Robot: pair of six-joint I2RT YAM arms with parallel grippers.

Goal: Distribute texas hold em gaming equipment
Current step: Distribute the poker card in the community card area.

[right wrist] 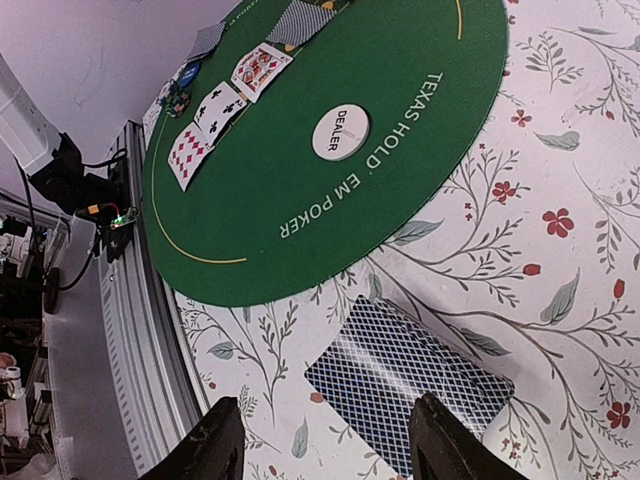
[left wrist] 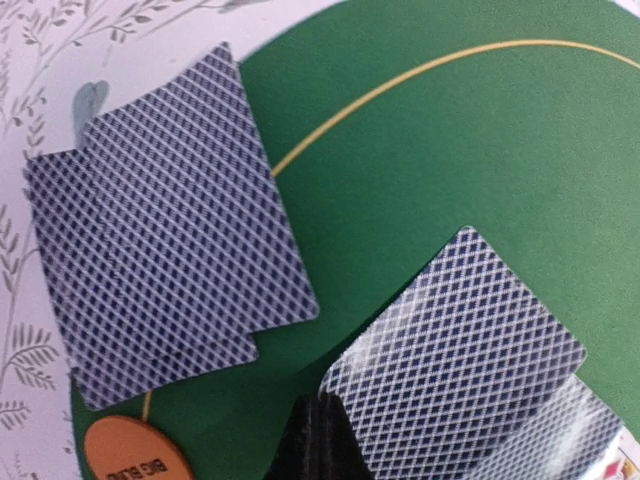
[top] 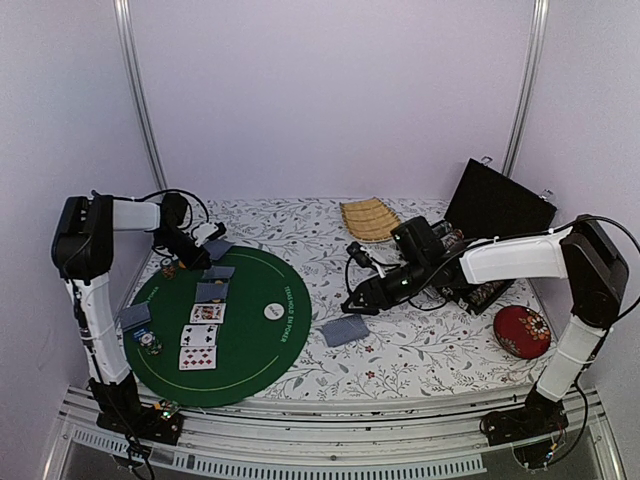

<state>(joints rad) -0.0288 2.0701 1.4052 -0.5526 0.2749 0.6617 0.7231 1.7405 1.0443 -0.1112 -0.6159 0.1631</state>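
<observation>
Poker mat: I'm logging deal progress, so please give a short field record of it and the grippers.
mat: round, green
face-up cards: three in a row on mat
dealer button: white, on mat
deck: face down, off the mat
right gripper: open, over deck
left gripper: at mat's far edge, jaws shut

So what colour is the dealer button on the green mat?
The dealer button is white with black lettering, clearest in the right wrist view.
</observation>
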